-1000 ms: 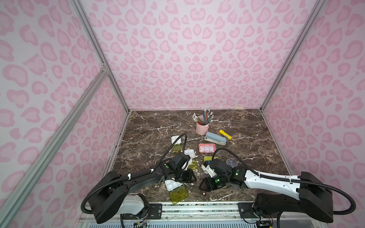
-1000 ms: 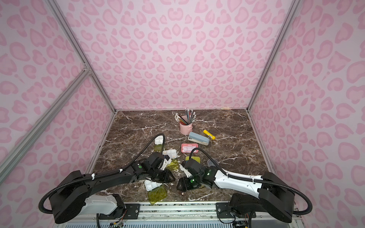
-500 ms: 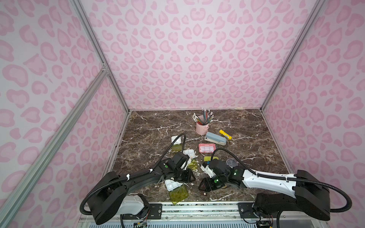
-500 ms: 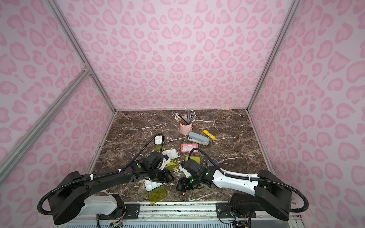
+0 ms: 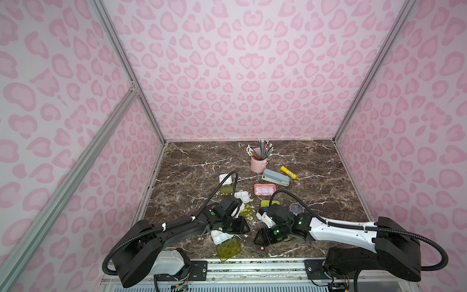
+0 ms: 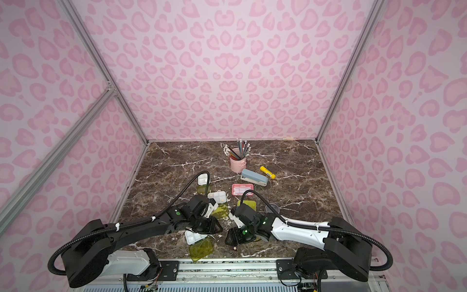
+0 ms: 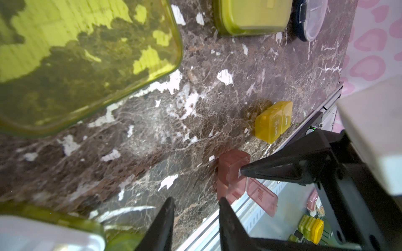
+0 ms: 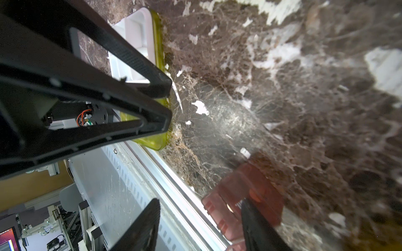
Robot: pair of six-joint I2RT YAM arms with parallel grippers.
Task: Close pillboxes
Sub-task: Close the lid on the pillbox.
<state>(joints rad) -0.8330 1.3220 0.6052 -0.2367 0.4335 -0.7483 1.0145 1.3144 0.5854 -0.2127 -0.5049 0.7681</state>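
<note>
With jaws apart and empty, the left end effector (image 7: 195, 203) is hovering near the right end effector (image 8: 200, 202), likewise apart, which is touching the part-open red pillbox (image 8: 250, 184) at the desk (image 5: 202, 161) edge, lower centre in both top views; three white pillboxes (image 5: 220, 236) are lying open.

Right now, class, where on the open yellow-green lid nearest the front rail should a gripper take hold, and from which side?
The lid lies flat, hinged to its white tray along the far edge. So grip its free edge, nearest the front rail, coming from that side; lifting there should swing it shut.
</note>
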